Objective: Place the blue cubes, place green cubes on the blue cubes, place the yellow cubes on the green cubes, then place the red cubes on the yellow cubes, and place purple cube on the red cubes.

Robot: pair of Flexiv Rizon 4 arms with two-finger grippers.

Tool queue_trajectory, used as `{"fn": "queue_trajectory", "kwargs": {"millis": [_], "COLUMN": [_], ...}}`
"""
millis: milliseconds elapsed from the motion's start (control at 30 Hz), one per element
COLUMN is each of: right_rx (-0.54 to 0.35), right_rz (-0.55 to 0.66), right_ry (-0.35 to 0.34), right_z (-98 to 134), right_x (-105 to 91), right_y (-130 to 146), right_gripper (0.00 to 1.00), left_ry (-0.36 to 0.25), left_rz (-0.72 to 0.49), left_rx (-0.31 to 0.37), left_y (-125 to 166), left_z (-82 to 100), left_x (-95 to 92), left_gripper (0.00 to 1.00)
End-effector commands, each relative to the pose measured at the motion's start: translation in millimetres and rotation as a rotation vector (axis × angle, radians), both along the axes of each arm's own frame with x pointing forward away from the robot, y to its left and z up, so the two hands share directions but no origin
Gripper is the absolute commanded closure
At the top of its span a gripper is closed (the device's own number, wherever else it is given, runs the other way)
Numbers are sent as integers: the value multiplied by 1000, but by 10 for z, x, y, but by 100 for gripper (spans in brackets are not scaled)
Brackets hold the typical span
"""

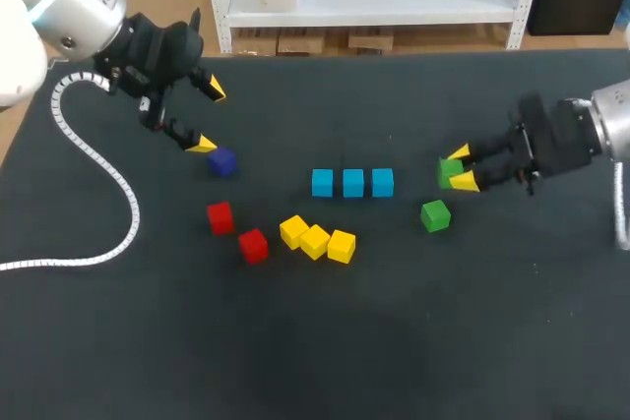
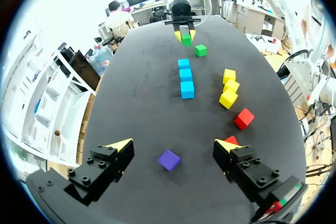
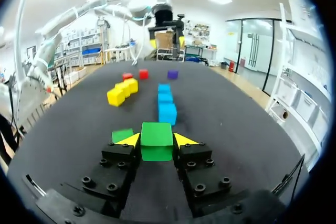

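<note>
Right end effector (image 1: 459, 169) closed on a green cube (image 3: 156, 141), both yellow tips against its sides, out to the right of the blue row. Second green cube (image 1: 435, 215) sits on the worktop (image 1: 443, 341) just beside it. Three blue cubes (image 1: 352, 183) in a tight line mid-worktop. Three yellow cubes (image 1: 315, 240) touching in a row in front of them, two red cubes (image 1: 220, 217) apart to their left. Left end effector (image 1: 208, 117) wide open, holding nothing. The purple cube (image 2: 169, 159) lies on the worktop below and beyond its spread fingers, touching neither.
</note>
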State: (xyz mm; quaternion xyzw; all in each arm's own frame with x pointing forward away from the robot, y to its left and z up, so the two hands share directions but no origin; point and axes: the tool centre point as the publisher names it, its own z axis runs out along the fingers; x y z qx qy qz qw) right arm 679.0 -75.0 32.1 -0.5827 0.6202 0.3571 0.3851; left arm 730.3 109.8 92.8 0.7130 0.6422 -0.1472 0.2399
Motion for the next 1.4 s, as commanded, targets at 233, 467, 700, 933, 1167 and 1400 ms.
{"fn": "queue_trajectory", "kwargs": {"millis": [233, 467, 700, 933, 1167, 1400], "right_rx": [25, 9, 2, 7, 8, 2], "right_rz": [-1, 52, 85, 100, 93, 95], "right_ry": [15, 2, -7, -10, -1, -4], "right_z": [210, 221, 124, 68, -4, -44], "right_x": [103, 60, 40, 97, 152, 211], "right_y": [433, 776, 997, 1088, 1086, 1108], "right_gripper": [100, 100, 100, 100, 100, 100], "left_ry": [-2, -2, -2, -2, -2, -2], "left_rz": [-3, -3, -3, -3, -3, -3], "left_rx": [-3, -3, -3, -3, -3, -3], "left_y": [10, 10, 10, 10, 10, 10], "left_z": [-6, -6, -6, -6, -6, -6], "left_x": [3, 3, 3, 3, 3, 3], "left_gripper": [0, 0, 0, 0, 0, 0]}}
